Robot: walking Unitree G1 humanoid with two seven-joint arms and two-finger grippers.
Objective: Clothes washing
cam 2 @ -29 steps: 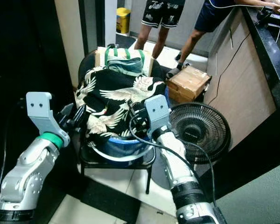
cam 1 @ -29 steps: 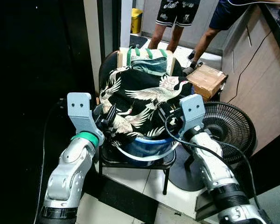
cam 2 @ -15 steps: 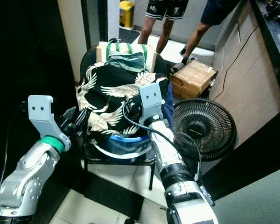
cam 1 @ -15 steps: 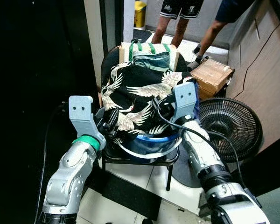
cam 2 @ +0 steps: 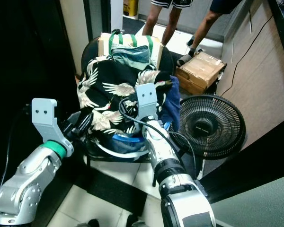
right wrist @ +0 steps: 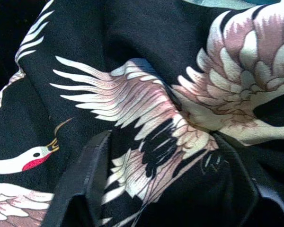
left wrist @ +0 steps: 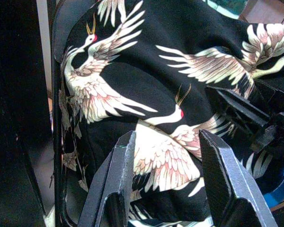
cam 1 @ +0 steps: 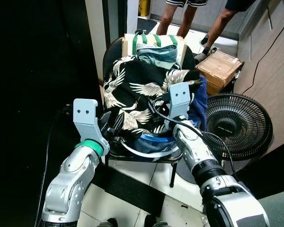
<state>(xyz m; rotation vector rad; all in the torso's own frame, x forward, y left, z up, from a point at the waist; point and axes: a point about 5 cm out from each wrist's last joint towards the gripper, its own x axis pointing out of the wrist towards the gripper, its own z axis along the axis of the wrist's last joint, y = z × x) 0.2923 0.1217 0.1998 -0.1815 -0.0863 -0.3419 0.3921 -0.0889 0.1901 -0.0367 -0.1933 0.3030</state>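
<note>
Black chair (cam 1: 114, 160), crane-print garment (cam 1: 132, 90), both hands spread.

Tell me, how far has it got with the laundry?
Early days. The crane-print garment is heaped over the blue basin on the chair. Both open grippers, left gripper and right gripper, are at the cloth; lifting and washing remain.

The crane-print garment (cam 1: 137, 92) hides most of the blue basin (cam 1: 154, 144) beneath.
</note>
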